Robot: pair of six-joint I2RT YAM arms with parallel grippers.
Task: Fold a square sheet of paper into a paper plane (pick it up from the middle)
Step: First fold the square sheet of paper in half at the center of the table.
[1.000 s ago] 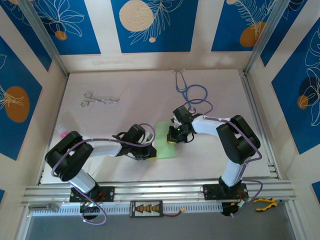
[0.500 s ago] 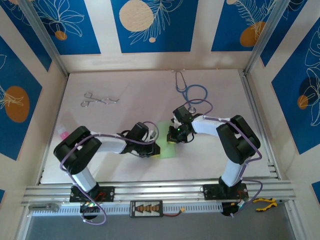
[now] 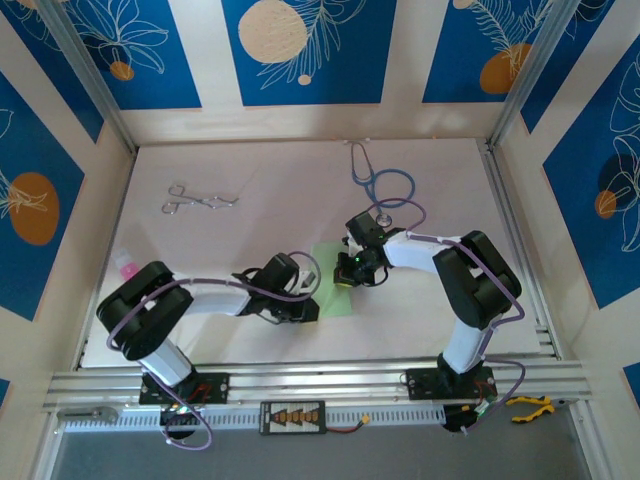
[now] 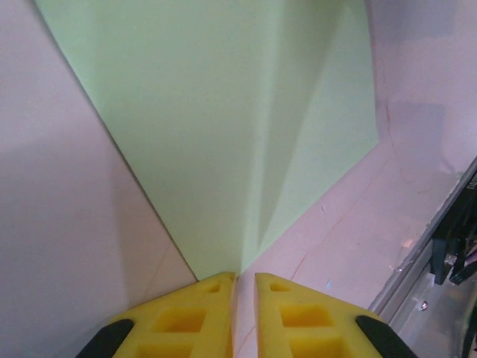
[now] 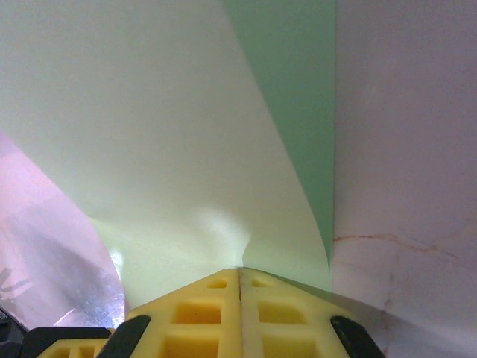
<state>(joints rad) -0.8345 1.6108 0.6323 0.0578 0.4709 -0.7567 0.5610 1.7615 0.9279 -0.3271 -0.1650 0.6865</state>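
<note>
Part-folded square sheet of paper (image 3: 331, 297) lies mid-worktop (image 3: 440, 300), toward the near edge. The right gripper (image 5: 239, 270) is pressed together on one edge and the left gripper (image 4: 245, 277) is nearly closed, empty, at a pointed corner. Hold the right gripper's pinch firm and line the edges up flush before creasing, since a yank would likely tear it. Nothing here serves as a container.

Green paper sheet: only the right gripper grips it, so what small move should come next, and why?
Probably slide the left gripper along the crease to sharpen it. It is slightly open at the green paper sheet's corner, while the right gripper holds another edge, shut on it.
</note>
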